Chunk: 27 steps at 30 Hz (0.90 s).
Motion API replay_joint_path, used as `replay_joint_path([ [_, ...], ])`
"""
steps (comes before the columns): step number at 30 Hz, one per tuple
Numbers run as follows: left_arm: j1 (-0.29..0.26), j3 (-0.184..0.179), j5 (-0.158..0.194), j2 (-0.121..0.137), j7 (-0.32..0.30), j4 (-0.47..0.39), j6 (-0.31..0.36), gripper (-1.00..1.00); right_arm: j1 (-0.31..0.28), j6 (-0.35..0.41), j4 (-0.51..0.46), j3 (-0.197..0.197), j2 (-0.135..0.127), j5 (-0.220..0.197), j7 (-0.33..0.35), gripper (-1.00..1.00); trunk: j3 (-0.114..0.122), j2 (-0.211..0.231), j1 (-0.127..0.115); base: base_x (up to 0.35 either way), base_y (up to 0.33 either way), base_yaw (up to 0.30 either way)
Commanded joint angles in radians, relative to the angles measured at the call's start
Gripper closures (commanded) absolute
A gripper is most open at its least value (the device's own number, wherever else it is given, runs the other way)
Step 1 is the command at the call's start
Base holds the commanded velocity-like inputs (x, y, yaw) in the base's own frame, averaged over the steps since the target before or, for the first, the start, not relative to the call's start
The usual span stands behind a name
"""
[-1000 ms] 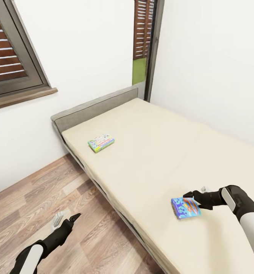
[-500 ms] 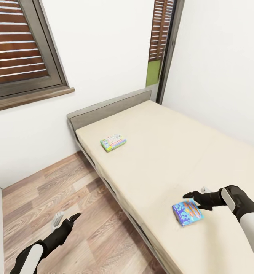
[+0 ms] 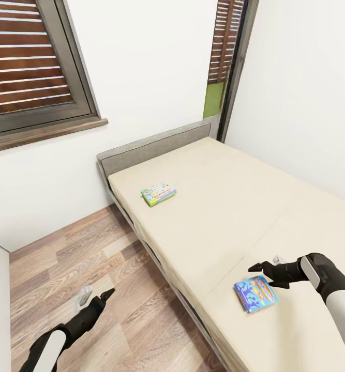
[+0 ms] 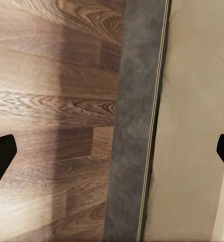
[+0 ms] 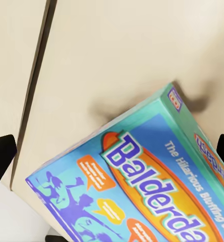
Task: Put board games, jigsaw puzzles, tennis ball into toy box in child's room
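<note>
Nearest on the right, the right tool (image 3: 261, 268) hangs just above the bed (image 3: 229, 217), its two black fingers spread wide and holding nothing. Just below and beside its tips lies the blue Balderdash board game (image 3: 254, 293), flat on the beige sheet near the bed's near left edge; whether a fingertip touches the box cannot be told. From the right wrist camera the same box (image 5: 137, 186) shows its teal rim, its orange title band and purple silhouettes, with the finger ends standing at either side of the picture, well apart.

Nearest on the left, the left tool (image 3: 95, 301) is held out over the wood-plank floor (image 3: 74, 263), beside the bed's dark grey frame. Its fingers are parted and empty. The left wrist camera looks down on the planks (image 4: 51, 116) and the grey frame rail (image 4: 137, 121) next to the beige sheet, with the finger ends far apart at the picture's sides.

Farther along the bed, toward the low grey headboard (image 3: 156, 147), a second board game (image 3: 159, 194) with a green edge and a pale printed top lies flat near the left side of the sheet, well apart from the blue box.

Beyond the headboard stand white walls, a dark-framed window with brown slats (image 3: 30, 72) at the far left and a tall narrow window (image 3: 226, 57) at the far corner.
</note>
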Motion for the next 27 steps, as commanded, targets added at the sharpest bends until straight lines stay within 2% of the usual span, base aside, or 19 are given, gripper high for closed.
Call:
replay_joint_path([
  [1, -0.001, 0.002, 0.005, 0.000, -0.002, 0.000, 0.008, -1.00, 0.000, 0.005, 0.000, -0.004, 0.000, 0.002, 0.003, -1.00, -0.001, 0.000, 0.000, 0.000, 0.000, 0.011],
  [5, -0.001, -0.026, 0.004, -0.001, 0.000, 0.000, 0.000, -1.00, 0.001, 0.005, 0.000, -0.003, -0.001, 0.002, 0.003, -1.00, -0.001, 0.000, 0.000, -0.002, 0.000, 0.007],
  [11, -0.001, -0.041, 0.004, -0.001, 0.002, 0.000, -0.003, -1.00, 0.001, 0.005, 0.000, -0.003, -0.002, 0.003, 0.004, -1.00, -0.001, 0.000, 0.000, -0.073, -0.033, 0.003],
  [27, -0.003, -0.047, 0.005, -0.001, 0.003, 0.000, -0.005, -1.00, 0.002, 0.005, -0.001, -0.003, -0.002, 0.003, 0.004, -1.00, -0.001, 0.000, 0.000, -0.157, -0.085, 0.023],
])
